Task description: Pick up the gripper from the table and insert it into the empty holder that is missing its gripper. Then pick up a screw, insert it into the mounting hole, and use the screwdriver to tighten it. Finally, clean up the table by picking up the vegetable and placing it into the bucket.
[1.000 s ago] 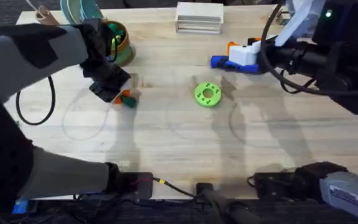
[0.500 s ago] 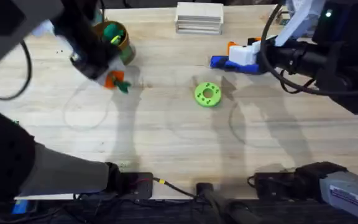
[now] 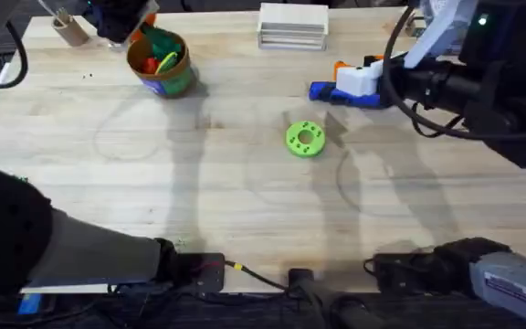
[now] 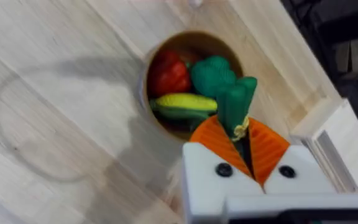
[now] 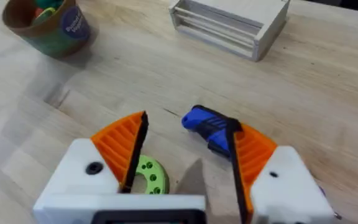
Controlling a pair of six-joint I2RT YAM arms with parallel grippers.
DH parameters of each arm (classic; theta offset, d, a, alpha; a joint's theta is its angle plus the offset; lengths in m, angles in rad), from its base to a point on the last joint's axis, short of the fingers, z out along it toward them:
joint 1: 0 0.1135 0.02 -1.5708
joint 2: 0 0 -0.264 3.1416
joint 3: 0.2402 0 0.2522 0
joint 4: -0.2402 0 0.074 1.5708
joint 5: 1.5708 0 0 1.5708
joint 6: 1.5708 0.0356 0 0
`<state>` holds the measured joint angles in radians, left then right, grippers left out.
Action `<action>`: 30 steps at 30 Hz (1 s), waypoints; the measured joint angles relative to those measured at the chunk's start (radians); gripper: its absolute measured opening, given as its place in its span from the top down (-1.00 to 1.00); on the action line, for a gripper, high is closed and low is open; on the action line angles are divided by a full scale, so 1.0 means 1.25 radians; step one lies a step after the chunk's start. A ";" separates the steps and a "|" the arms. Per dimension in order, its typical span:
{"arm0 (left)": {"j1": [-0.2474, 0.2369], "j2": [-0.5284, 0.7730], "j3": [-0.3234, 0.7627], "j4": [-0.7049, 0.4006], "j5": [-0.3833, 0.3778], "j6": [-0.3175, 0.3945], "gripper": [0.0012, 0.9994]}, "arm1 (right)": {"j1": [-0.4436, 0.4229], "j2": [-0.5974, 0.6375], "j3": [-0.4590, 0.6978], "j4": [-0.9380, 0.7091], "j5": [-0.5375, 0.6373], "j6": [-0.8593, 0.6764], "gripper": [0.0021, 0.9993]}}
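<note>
**While the left arm hangs over the bucket, the right waits by the screwdriver**

Over by the far left corner of the table (image 3: 245, 210), the left gripper (image 4: 246, 140) has its orange pads pressed tight on the vegetable (image 4: 232, 102), whose green stem pokes out past the fingertips. Directly beyond those tips sits the bucket (image 4: 143, 87), already holding a red piece and a yellow corn-like piece. Across the table, the right gripper (image 5: 185, 149) hangs with fingers spread wide and nothing between them. Just past one fingertip lies the screwdriver (image 5: 205, 122); the green disc (image 5: 149, 175) shows between its fingers, below.
</note>
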<state>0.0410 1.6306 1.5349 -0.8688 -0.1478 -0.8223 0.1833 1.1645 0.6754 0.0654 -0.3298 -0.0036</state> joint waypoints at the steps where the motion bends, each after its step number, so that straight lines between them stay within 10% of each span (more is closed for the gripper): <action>1: 0.000 0.000 0.000 0.009 -0.016 0.001 0.97 | 0.000 0.000 0.000 0.000 0.000 0.000 -0.61; 22: 0.015 0.128 0.000 0.035 -0.116 0.026 0.94 | 0.000 0.000 0.000 0.000 0.000 0.000 -0.61; 28: 0.021 0.128 0.000 0.035 -0.122 0.060 -0.74 | 0.000 0.000 0.000 0.000 0.000 0.000 -0.61; 30: 0.021 0.128 0.000 0.035 -0.122 0.063 -0.97 | 0.000 0.000 0.000 0.000 0.000 0.000 -0.61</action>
<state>0.0673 1.7905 1.5349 -0.8253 -0.3006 -0.7436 0.1833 1.1645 0.6754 0.0658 -0.3298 -0.0036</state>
